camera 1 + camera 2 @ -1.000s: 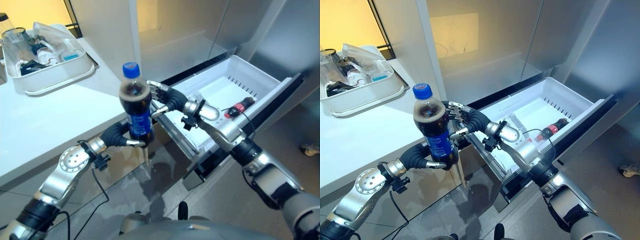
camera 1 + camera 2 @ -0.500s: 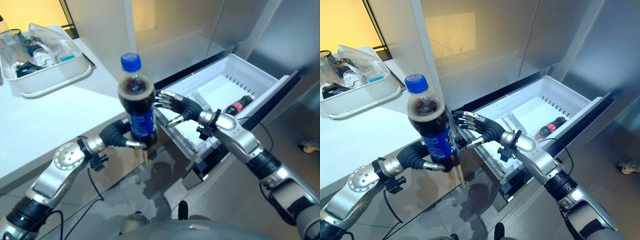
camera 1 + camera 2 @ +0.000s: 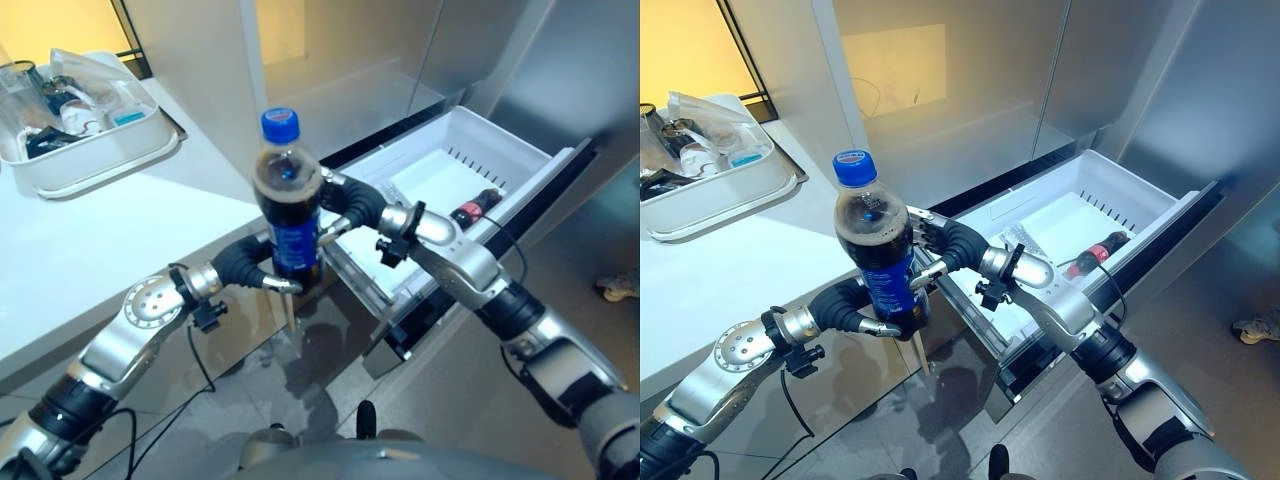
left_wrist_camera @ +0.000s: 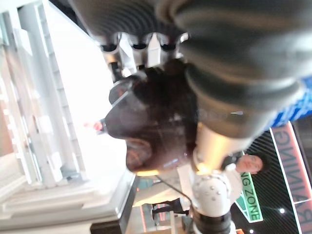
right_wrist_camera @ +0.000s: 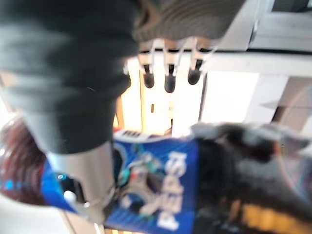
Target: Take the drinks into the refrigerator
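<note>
Cola bottle [image 3: 290, 205]: dark soda, blue cap, blue label, standing upright in the air in front of the counter edge, between the two hands. The left hand [image 3: 250, 268] has its fingers and thumb curled round the lower part of the bottle, at and below the label. The right hand [image 3: 952, 246] sits just behind the bottle at label height, fingers loosely spread and clear of its side; its own wrist view shows the fingertips [image 5: 168, 78] straight, past the blue label, not wrapped round it.

Refrigerator drawer [image 3: 1160, 215]: white, pulled out well to the right of the bottle, beneath the steel refrigerator doors [image 3: 1110, 70]. Contents: one small cola bottle with a red label [image 3: 1099, 251], lying on its side near the drawer's right part; one clear, ridged bottle-like item [image 3: 1018, 238] lying towards the left part, too indistinct to name further. The two lie apart.

White counter [image 3: 90, 240]: to the left. On it, at the far end, a white tray [image 3: 95, 160] holding a jumble of clear containers and small packets, not individually distinguishable.
</note>
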Motion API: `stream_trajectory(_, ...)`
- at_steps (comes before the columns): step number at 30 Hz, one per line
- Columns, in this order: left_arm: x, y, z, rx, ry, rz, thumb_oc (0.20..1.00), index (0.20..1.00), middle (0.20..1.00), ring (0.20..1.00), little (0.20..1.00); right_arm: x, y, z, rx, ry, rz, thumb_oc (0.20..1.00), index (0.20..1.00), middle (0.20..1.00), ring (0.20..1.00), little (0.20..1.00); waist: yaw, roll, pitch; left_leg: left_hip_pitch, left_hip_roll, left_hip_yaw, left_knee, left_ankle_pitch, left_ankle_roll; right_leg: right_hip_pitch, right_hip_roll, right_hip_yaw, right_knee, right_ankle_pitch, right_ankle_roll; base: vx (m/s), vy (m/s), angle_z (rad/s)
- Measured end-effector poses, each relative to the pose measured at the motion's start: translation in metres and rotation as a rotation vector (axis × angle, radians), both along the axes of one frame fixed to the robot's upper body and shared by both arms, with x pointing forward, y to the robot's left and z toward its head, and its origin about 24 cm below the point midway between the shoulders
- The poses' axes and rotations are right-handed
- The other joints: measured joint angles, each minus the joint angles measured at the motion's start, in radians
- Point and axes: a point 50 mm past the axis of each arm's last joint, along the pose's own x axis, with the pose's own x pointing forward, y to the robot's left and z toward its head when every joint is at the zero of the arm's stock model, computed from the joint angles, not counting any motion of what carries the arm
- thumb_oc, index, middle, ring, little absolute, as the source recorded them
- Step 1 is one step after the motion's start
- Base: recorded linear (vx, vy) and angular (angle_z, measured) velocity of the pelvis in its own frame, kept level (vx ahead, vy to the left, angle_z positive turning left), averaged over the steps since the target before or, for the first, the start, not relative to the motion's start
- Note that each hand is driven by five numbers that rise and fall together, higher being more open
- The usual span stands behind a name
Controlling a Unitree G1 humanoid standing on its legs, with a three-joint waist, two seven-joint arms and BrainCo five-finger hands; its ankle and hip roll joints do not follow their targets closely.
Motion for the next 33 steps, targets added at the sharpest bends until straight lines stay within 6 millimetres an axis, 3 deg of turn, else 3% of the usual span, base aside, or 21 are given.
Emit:
stream_trajectory(8, 0.003, 0.004, -0.004, 0.008, 0.007, 0.038, 0.200, 0.200, 0.200, 0.200, 0.200, -0.005, 0.028, 0.019, 0.041, -0.018, 0.103, 1.000, 1.000, 1.000, 1.000, 1.000, 0.004, -0.002, -0.002, 0.004, 0.001, 0.007, 0.000, 0.000, 0.000, 0.000, 0.003, 0.007, 0.000, 0.002, -0.002, -0.01, 0.000, -0.02)
stream_trajectory(23, 0.005, 0.004, -0.003, 0.020, -0.007, 0.043, 0.200, 0.200, 0.200, 0.200, 0.200, -0.009, 0.036, 0.014, 0.068, 0.076, 0.153, 1.000, 1.000, 1.000, 1.000, 1.000, 0.025, -0.004, -0.005, 0.006, 0.001, 0.009, 0.000, 0.000, -0.001, 0.000, 0.004, 0.009, 0.001, 0.002, -0.002, 0.00, 0.000, 0.00)
stream_trajectory(24, 0.005, 0.004, -0.003, 0.021, -0.010, 0.045, 0.200, 0.200, 0.200, 0.200, 0.200, -0.010, 0.037, 0.014, 0.072, 0.081, 0.158, 0.871, 0.871, 0.871, 0.871, 0.871, 0.025, -0.004, -0.005, 0.006, 0.001, 0.010, 0.000, 0.000, -0.001, 0.000, 0.004, 0.009, 0.001, 0.002, -0.002, 0.00, 0.000, 0.00)
stream_trajectory(25, 0.005, 0.004, -0.002, 0.020, -0.011, 0.046, 0.200, 0.200, 0.200, 0.200, 0.200, -0.010, 0.038, 0.014, 0.074, 0.083, 0.161, 0.351, 0.351, 0.351, 0.351, 0.351, 0.025, -0.004, -0.005, 0.006, 0.001, 0.010, 0.000, 0.000, -0.001, 0.000, 0.004, 0.009, 0.001, 0.002, -0.002, 0.00, 0.000, 0.00)
stream_trajectory(26, 0.005, 0.004, -0.002, 0.019, -0.012, 0.050, 0.200, 0.200, 0.200, 0.200, 0.200, -0.010, 0.038, 0.014, 0.077, 0.089, 0.163, 0.351, 0.351, 0.351, 0.351, 0.351, 0.025, -0.004, -0.006, 0.006, 0.001, 0.010, 0.000, 0.000, -0.001, 0.000, 0.004, 0.009, 0.001, 0.002, -0.002, 0.00, 0.000, 0.00)
stream_trajectory(27, 0.006, 0.005, -0.002, 0.017, -0.014, 0.063, 0.200, 0.200, 0.200, 0.200, 0.200, -0.010, 0.038, 0.014, 0.081, 0.096, 0.166, 0.200, 0.200, 0.200, 0.200, 0.200, 0.025, -0.004, -0.008, 0.006, 0.001, 0.010, 0.000, 0.000, -0.001, 0.000, 0.004, 0.009, 0.001, 0.002, -0.002, 0.00, 0.000, 0.00)
stream_trajectory(33, 0.007, 0.007, -0.003, 0.012, -0.017, 0.081, 0.200, 0.200, 0.200, 0.200, 0.200, -0.011, 0.038, 0.013, 0.078, 0.102, 0.166, 0.200, 0.200, 0.200, 0.200, 0.200, 0.025, -0.004, -0.015, 0.006, 0.001, 0.010, 0.000, 0.000, -0.001, 0.000, 0.004, 0.010, 0.002, 0.002, -0.002, 0.00, 0.000, 0.00)
